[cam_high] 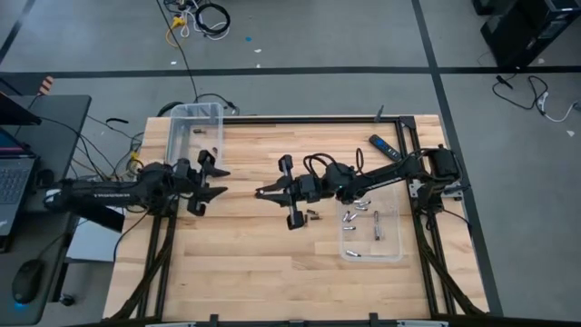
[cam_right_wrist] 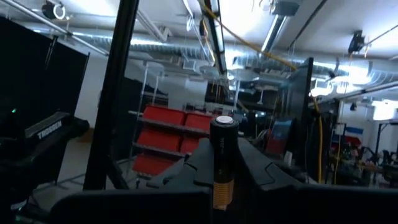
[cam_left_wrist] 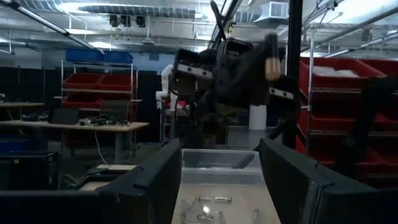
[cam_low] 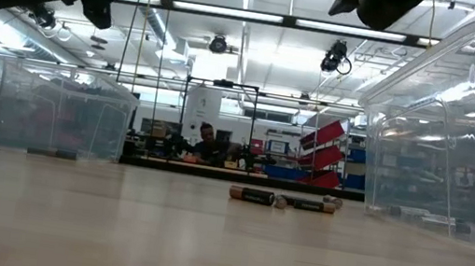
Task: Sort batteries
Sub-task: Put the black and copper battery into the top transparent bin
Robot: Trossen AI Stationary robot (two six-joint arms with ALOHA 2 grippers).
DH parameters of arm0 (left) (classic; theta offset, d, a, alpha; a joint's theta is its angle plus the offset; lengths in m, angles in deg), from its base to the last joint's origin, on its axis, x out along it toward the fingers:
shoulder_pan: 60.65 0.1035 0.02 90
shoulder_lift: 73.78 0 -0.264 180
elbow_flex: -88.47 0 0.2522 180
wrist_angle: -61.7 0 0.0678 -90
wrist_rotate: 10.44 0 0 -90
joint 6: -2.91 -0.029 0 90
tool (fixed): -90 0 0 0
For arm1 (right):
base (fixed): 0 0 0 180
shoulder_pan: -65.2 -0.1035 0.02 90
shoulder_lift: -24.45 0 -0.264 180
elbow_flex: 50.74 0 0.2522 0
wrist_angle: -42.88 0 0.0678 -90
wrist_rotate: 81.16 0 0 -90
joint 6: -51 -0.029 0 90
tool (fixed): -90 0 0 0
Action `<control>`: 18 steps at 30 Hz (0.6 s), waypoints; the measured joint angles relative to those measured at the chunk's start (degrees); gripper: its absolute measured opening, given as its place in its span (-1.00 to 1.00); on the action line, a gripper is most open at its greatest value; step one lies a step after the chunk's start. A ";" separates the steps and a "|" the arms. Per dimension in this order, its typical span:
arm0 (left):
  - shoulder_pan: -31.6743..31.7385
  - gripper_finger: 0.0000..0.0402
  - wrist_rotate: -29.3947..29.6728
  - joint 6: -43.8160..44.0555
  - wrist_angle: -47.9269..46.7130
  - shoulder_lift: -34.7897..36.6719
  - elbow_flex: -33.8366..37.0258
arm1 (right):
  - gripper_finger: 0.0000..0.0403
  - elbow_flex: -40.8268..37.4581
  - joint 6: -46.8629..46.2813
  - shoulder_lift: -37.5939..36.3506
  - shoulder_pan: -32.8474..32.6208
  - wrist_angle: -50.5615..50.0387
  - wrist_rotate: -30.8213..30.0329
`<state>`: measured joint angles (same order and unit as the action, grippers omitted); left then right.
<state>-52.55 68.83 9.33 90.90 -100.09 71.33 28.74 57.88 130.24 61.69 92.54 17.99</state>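
Observation:
My right gripper (cam_high: 260,192) hangs over the middle of the table, pointing toward the left edge, shut on a black battery with a copper band (cam_right_wrist: 222,149). My left gripper (cam_high: 221,182) faces it from the left, open, with nothing between its fingers. Loose batteries (cam_high: 313,216) lie on their sides on the wooden table, also seen in the low view (cam_low: 252,195). A clear bin (cam_high: 370,233) at the right holds several batteries. Another clear bin (cam_high: 195,127) at the far left holds a couple. My right gripper pinches the battery between its two fingers, around its copper-banded lower part (cam_right_wrist: 222,177). The fingers come from the table's right, slanting a little upward, and lie across the battery. It stands upright in the hold, silvery end up, lifted clear of the table.
A black-and-blue remote-like bar (cam_high: 384,147) lies at the far right, behind my right arm. A black frame (cam_high: 300,116) runs round the table's edges. Bare wood stretches along the near half of the table (cam_high: 272,272). A person sits far off in the room (cam_low: 206,142).

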 joint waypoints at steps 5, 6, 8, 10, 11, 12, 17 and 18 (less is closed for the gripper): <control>-4.22 0.06 2.64 -4.80 4.63 -9.28 -2.89 | -0.89 0.06 -1.61 0.00 0.70 1.26 0.00; -4.90 0.06 3.35 -5.61 4.93 -11.38 -4.08 | -0.89 0.20 -2.55 0.00 0.95 1.23 0.00; -6.05 0.06 4.43 -8.08 5.43 -15.49 -6.79 | -0.89 0.82 -5.33 0.00 1.29 0.61 0.07; -6.73 0.06 5.23 -10.82 5.53 -18.70 -9.08 | -0.89 1.24 -6.98 0.00 1.54 -0.52 0.86; -6.89 0.06 5.29 -11.76 5.56 -20.07 -10.33 | -0.89 1.24 -7.15 0.00 1.57 -0.76 1.07; -7.09 0.06 5.31 -12.34 5.69 -21.44 -11.54 | -0.89 1.24 -7.13 0.00 1.55 -0.94 1.07; -8.35 0.06 4.52 -13.73 7.89 -26.72 -15.70 | -0.88 1.24 -6.87 0.00 1.58 -1.88 0.79; -8.63 0.06 4.44 -13.75 8.72 -27.73 -16.40 | -0.88 1.24 -6.84 0.00 1.66 -2.09 0.73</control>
<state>-61.19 73.27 -4.42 99.62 -127.82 54.93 29.98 51.05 130.24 63.35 90.45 18.72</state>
